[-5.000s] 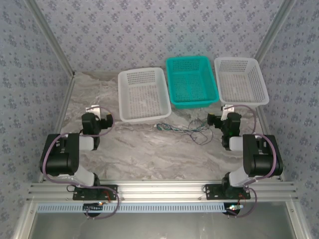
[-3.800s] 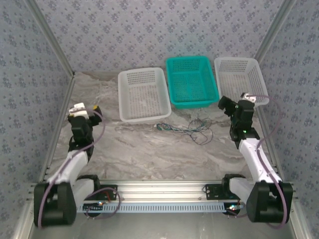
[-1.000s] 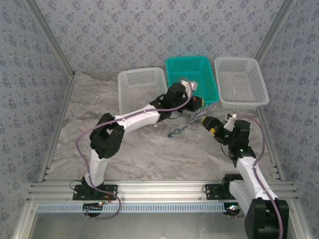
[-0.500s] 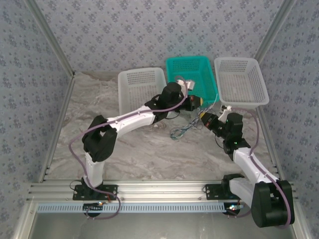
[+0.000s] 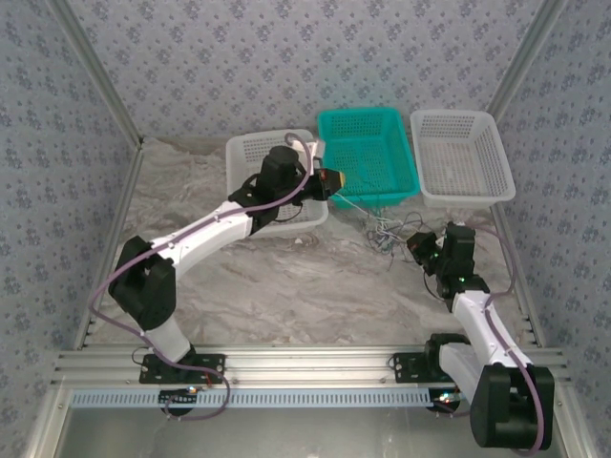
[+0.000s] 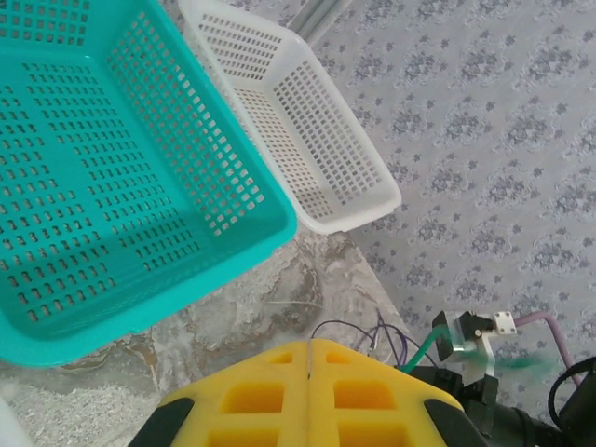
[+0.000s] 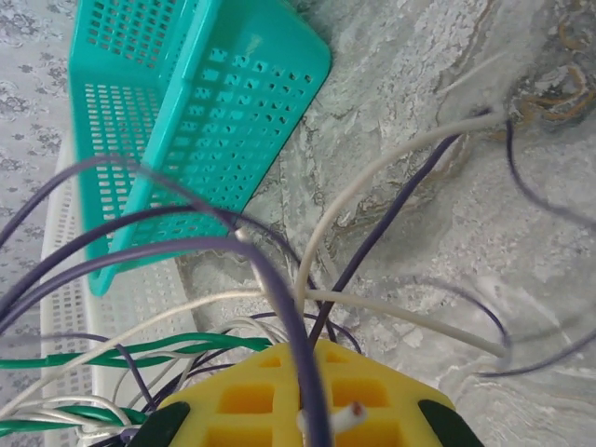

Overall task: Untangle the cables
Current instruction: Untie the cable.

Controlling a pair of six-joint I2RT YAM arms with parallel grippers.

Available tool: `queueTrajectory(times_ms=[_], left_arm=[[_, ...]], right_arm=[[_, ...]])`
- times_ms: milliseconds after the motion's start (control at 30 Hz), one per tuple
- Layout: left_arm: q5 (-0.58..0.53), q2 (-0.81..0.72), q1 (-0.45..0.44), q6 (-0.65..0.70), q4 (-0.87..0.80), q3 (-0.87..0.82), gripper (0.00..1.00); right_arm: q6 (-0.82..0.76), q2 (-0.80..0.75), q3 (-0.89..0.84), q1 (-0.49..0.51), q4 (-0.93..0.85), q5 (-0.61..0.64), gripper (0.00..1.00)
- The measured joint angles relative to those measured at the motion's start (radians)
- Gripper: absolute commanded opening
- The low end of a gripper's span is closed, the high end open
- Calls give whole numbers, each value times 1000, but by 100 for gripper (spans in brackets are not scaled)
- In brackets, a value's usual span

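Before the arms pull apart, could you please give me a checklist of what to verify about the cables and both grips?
1. Left gripper closed: ok, its yellow fingers meet.
2. Strand held by it: ok, seemingly. From above, the thin strand stretches from it to the cables, but the pinch itself is hidden.
3. Right gripper shut on the cables: ok, wires fan out from between its fingers.
4. Cables separated: not ok, they are bunched beside the right gripper.
5. Strand free of the teal basket: cannot tell, it passes close to the near rim.

Overhead overview, wrist close-ups, sharing teal basket [image 5: 382, 143]
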Motion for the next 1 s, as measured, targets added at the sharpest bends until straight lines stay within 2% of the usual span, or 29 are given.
queueTrajectory(times_ms=[100, 133, 233, 267, 300, 367, 433, 533, 633, 733, 800, 933, 1000], left_arm=[[4, -6, -11, 21, -6, -19, 1], [5, -7, -11, 27, -11, -25, 1], [19, -7, -8, 42, -23, -31, 1], [26, -7, -8, 47, -21, -30, 1], [34, -7, -8, 49, -19, -26, 1], [42, -6, -8, 55, -18, -22, 1], [55, -4, -8, 55, -17, -18, 1], [68, 5, -13, 55, -11, -17, 0], [71, 10, -16, 58, -13, -17, 0], [75, 10, -20, 66, -12, -17, 0], [75, 10, -21, 70, -14, -17, 0], [75, 8, -21, 82, -17, -17, 0], [75, 6, -21, 86, -19, -17, 0]], right_arm=[[-3, 0, 11, -1, -53, 24, 1], [-13, 2, 16, -1, -66, 24, 8], [-80, 4, 51, 17, -117, 16, 47], [-116, -3, 68, 34, -135, 16, 67], [-167, -18, 93, 70, -156, 17, 80], [-278, -58, 154, 172, -197, 30, 86], [-407, -105, 241, 318, -225, 75, 86], [-562, -140, 328, 439, -211, 98, 85], [-679, -115, 352, 470, -161, 97, 84], [-754, -11, 354, 473, -93, 90, 79], [-779, 83, 354, 470, -40, 80, 70], [-782, 227, 344, 451, 60, 59, 40], [-769, 266, 333, 439, 113, 48, 34]])
